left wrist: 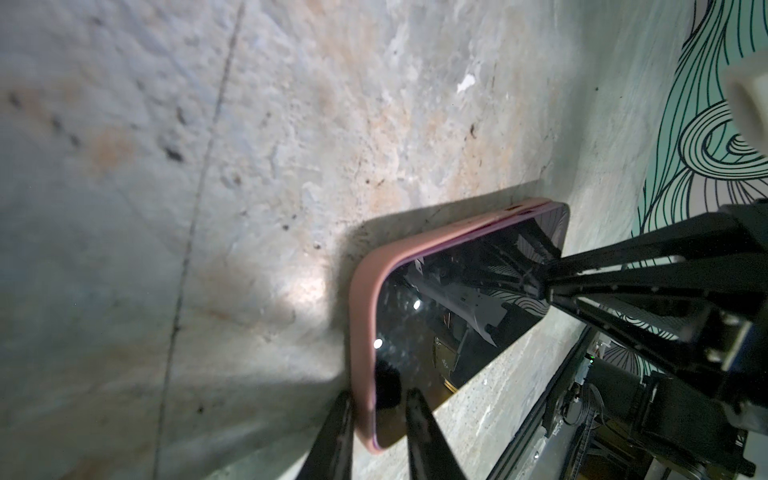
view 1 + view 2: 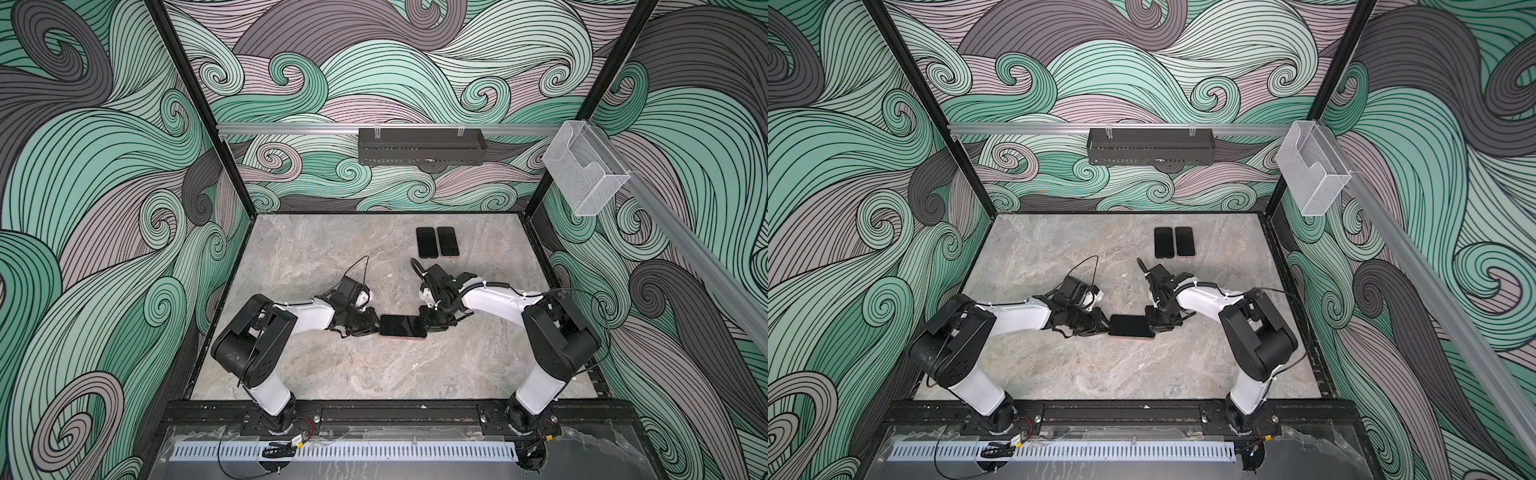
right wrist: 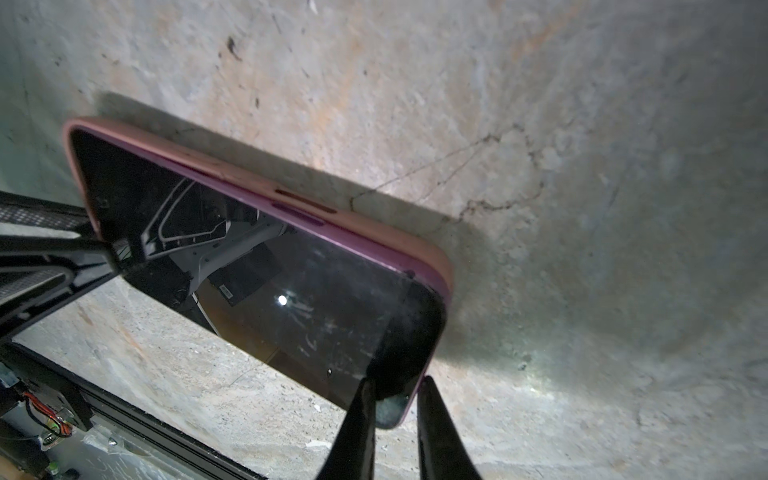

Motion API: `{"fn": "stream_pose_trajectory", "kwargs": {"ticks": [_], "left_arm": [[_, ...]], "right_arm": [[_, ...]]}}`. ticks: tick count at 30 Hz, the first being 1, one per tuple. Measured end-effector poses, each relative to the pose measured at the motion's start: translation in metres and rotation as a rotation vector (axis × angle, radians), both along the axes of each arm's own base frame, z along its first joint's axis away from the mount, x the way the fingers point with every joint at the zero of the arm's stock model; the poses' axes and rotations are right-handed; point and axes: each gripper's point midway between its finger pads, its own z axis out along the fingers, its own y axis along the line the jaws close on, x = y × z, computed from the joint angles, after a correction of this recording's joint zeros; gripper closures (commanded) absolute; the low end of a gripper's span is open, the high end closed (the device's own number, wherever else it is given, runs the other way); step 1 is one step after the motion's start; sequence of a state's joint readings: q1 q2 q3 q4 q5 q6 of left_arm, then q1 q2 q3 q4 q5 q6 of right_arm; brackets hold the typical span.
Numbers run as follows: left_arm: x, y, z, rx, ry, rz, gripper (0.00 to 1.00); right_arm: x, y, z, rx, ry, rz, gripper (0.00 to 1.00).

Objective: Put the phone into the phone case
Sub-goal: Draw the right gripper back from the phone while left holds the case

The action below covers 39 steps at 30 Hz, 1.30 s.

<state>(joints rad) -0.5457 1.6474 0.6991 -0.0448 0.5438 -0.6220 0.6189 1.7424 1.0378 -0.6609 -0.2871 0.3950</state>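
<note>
A dark-screened phone (image 2: 402,325) lies screen up in a pink phone case (image 1: 362,332) mid-table, seen in both top views (image 2: 1131,325). Its purple edge (image 3: 299,216) stands slightly proud of the pink case rim (image 3: 257,178) along one long side. My left gripper (image 1: 378,411) is still partly open around the left end, one finger outside the case wall and one on the screen. My right gripper (image 3: 397,386) is shut on the right end, one fingertip on the glass and one against the outer edge. In a top view the grippers (image 2: 376,327) (image 2: 428,324) face each other across the phone.
Two more dark phones (image 2: 427,242) (image 2: 447,241) lie side by side at the back of the marble table (image 2: 332,257). A black tray (image 2: 419,145) hangs on the back rail and a clear bin (image 2: 584,174) on the right rail.
</note>
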Motion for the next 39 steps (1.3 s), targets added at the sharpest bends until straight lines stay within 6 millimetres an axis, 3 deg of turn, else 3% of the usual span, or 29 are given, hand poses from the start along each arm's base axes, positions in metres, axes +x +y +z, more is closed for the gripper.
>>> {"fn": "stream_pose_trajectory", "kwargs": {"ticks": [8, 11, 29, 39], "left_arm": [[-0.004, 0.002, 0.0, -0.012, 0.007, 0.022, 0.76], [-0.009, 0.006, -0.001, -0.009, 0.017, 0.035, 0.83], [-0.011, 0.007, -0.004, -0.015, 0.024, 0.054, 0.82], [-0.009, 0.0, -0.005, -0.035, 0.005, 0.044, 0.82]], "right_arm": [[0.002, 0.003, 0.0, -0.041, 0.025, 0.025, 0.82], [0.004, 0.005, 0.0, -0.045, 0.028, 0.036, 0.82], [0.003, 0.006, 0.002, -0.115, -0.076, 0.113, 0.79], [-0.004, -0.004, 0.004, -0.168, -0.142, 0.136, 0.8]]}}
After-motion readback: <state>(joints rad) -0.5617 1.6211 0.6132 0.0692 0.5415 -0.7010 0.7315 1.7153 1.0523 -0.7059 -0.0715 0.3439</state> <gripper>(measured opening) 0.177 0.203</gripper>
